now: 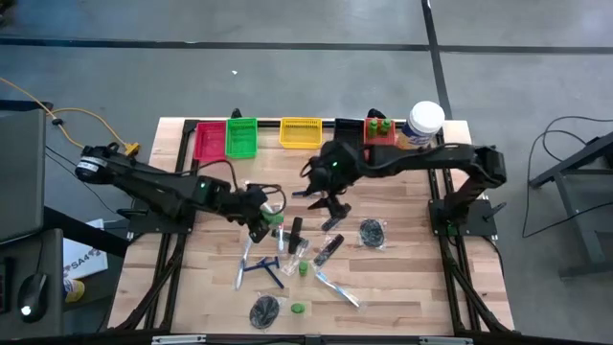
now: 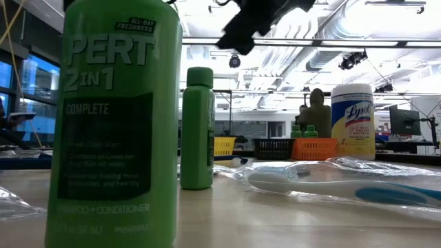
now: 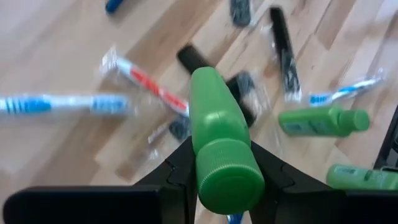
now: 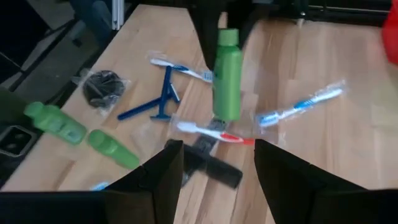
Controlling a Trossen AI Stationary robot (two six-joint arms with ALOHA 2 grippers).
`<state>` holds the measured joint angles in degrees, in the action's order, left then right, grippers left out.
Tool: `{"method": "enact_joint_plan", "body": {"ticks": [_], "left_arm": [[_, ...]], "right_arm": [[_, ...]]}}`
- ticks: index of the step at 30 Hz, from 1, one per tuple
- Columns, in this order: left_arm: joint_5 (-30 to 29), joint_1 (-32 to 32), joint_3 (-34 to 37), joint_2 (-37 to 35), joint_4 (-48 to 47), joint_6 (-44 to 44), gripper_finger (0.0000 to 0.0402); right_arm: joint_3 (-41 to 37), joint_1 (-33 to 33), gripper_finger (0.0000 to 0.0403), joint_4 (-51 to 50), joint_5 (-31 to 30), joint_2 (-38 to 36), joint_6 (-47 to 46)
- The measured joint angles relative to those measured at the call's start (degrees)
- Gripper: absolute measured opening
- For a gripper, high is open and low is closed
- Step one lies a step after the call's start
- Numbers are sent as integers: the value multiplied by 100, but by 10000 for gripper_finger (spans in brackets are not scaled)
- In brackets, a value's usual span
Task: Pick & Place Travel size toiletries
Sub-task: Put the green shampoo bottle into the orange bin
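My left gripper (image 1: 266, 218) is over the table's middle, shut on a small green bottle (image 3: 211, 106), which also shows in the right wrist view as the green bottle (image 4: 227, 74). To its right my right gripper (image 1: 330, 206) hangs open above the table with nothing between its fingers (image 4: 165, 174). Below them lie more toiletries: a blue razor (image 4: 158, 102), wrapped toothbrushes (image 4: 298, 106), black tubes (image 3: 283, 43), two green bottles (image 4: 56, 121) and a dark mesh puff (image 4: 102, 87). My left gripper pinches the green bottle at its cap end (image 3: 229, 177) between its two fingers (image 3: 177, 177), one on each side. The fingers come slanting down from the table's left. The bottle hangs cap up, its base (image 4: 226, 114) clear of the table.
Along the far edge stand red (image 1: 209, 141), green (image 1: 241, 137), yellow (image 1: 300, 132) and orange (image 1: 380, 132) mesh bins and a white jar (image 1: 423, 123). Another puff (image 1: 372, 232) lies right of centre. In the low view, two green bottles (image 2: 110, 124) stand upright close to the camera.
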<state>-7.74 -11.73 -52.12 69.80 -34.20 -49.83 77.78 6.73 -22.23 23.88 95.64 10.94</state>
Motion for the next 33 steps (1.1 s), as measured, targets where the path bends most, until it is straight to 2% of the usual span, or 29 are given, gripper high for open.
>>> {"method": "enact_joint_plan", "body": {"ticks": [9, 14, 21, 33], "left_arm": [[280, 249, 0, 0, 180, 657, 87], [275, 247, 0, 0, 188, 761, 87], [268, 247, 0, 0, 300, 917, 87], [221, 247, 0, 1, 488, 1104, 87]], "right_arm": [[0, -243, 188, 1044, -463, 619, -14], [2, -300, 188, 1800, -405, 954, -48], [2, -311, 188, 2360, -103, 1355, -502], [-4, -349, 188, 2580, -39, 1625, -708]]}}
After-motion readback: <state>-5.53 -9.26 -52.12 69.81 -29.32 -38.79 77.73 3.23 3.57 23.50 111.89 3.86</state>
